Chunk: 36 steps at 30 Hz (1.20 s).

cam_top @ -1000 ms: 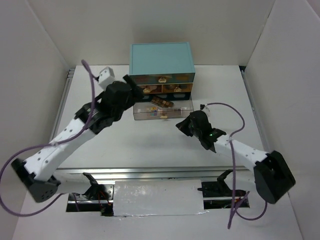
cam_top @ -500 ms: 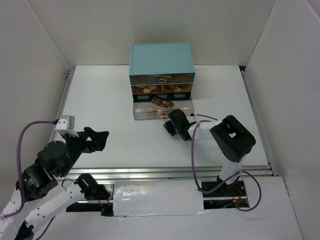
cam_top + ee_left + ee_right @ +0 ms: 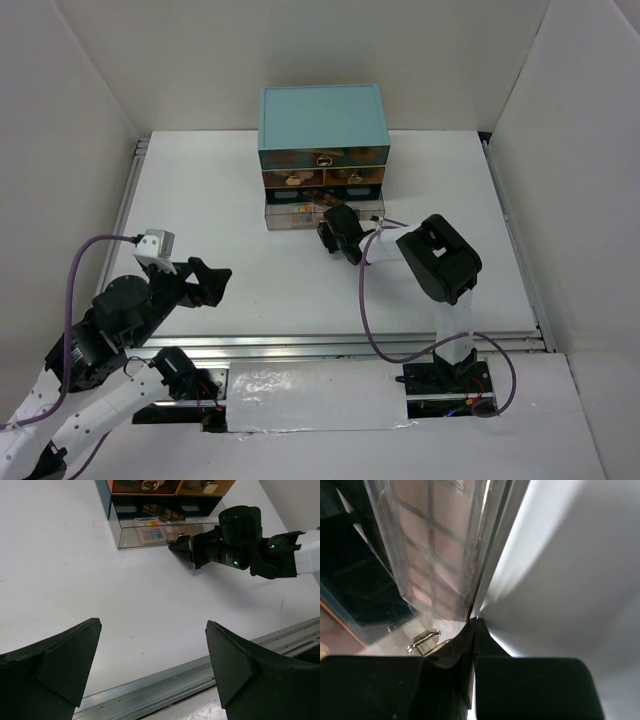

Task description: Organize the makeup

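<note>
The makeup I can see lies in the clear bottom drawer (image 3: pixel 296 220) of the teal chest (image 3: pixel 322 118), which stands pulled out. A square multicolour palette (image 3: pixel 150 531) and a brown eyeshadow palette (image 3: pixel 163 513) rest inside. My right gripper (image 3: pixel 328 231) is shut, its tips (image 3: pixel 476 620) pressed against the drawer's clear front next to the metal handle (image 3: pixel 423 640). A pink-panned palette (image 3: pixel 437 555) shows through the plastic. My left gripper (image 3: pixel 214 284) hangs open and empty at the near left, its fingers (image 3: pixel 65 655) wide apart above the bare table.
The chest's upper drawers (image 3: pixel 322 168) with gold handles are closed. A metal rail (image 3: pixel 165 687) runs along the table's near edge. The right arm's elbow (image 3: pixel 440 258) and its cable (image 3: pixel 372 300) reach across the middle right. White walls enclose the table.
My left arm has pulled back from the drawer to the near left, still open. The right gripper has moved up to the drawer front, and the drawer has slid slightly inward.
</note>
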{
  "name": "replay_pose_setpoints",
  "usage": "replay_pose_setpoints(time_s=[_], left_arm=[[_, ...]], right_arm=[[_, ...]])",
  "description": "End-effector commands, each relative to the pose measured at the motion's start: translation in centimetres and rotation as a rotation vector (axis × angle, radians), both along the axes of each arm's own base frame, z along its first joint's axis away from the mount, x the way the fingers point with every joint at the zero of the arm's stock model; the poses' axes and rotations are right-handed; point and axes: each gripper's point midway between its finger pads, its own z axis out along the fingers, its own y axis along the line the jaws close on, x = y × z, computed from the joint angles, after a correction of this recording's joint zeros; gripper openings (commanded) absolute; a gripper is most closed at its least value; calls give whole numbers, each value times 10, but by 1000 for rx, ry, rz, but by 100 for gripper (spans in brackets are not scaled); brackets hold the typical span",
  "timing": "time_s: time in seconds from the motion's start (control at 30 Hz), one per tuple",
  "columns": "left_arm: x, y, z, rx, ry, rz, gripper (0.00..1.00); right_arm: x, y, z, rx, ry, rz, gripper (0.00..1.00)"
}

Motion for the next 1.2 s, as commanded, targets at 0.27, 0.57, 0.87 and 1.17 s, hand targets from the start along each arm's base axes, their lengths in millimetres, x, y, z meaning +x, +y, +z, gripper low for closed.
replay_pose_setpoints(time_s=[0.27, 0.57, 0.87, 1.17], left_arm=[[-2, -3, 16, -42, -69, -28, 99], [-1, -3, 16, -35, -64, -25, 99], [0, -1, 16, -39, -68, -12, 99], [-2, 10, 16, -56, -66, 41, 99]], right_arm=[[83, 11, 34, 45, -125, -3, 0], [115, 14, 49, 99, -216, -3, 0], [37, -23, 64, 117, -306, 24, 0], [-6, -70, 151, -155, -551, 216, 5]])
